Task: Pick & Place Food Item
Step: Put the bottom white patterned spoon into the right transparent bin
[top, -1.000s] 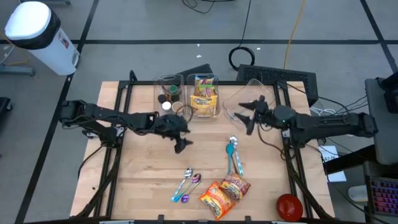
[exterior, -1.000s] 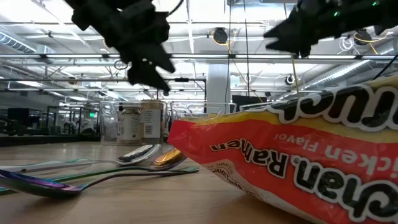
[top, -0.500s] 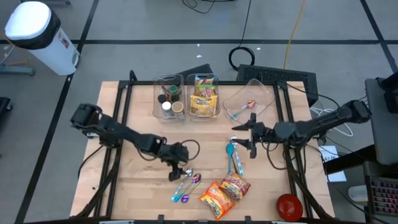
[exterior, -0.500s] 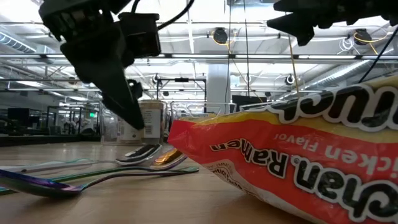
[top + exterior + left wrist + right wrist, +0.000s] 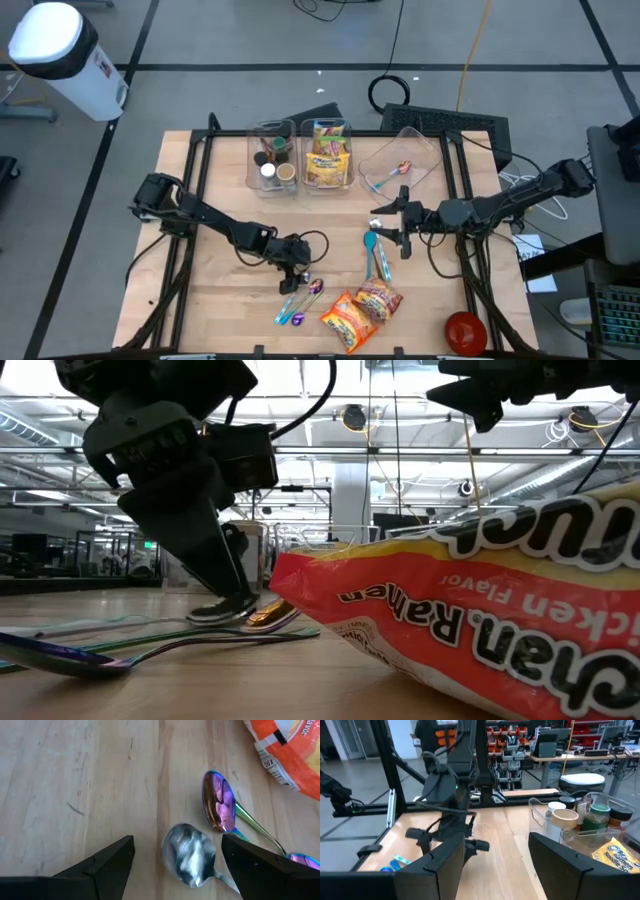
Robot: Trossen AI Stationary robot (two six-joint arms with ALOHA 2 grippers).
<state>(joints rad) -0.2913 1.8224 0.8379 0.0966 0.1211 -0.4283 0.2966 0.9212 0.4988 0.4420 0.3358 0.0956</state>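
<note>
Two orange ramen packets (image 5: pixel 360 310) lie flat on the table near its near edge; one fills the low view (image 5: pixel 470 610) and shows in the left wrist view (image 5: pixel 292 750). My left gripper (image 5: pixel 291 279) is open and points down at a silver spoon's bowl (image 5: pixel 190 855), one finger on each side of it (image 5: pixel 177 840), low over the table (image 5: pixel 225 605); I cannot tell whether it touches. An iridescent spoon (image 5: pixel 218 807) lies beside it. My right gripper (image 5: pixel 392 225) is open and empty, above the blue utensils (image 5: pixel 376 252).
Three clear containers stand at the far edge: one with jars (image 5: pixel 272 155), one with a snack packet (image 5: pixel 330 152), one with a spoon (image 5: pixel 400 165). A red round object (image 5: pixel 465 330) sits at the near right corner. Bare wood lies at the table's left (image 5: pixel 215 290).
My left gripper has gone toward the near edge and down, from beside the jar container to the spoons, and has tipped its fingers downward. My right gripper has gone from the far right container toward the near edge, to above the blue utensils. Nothing on the table has moved.
</note>
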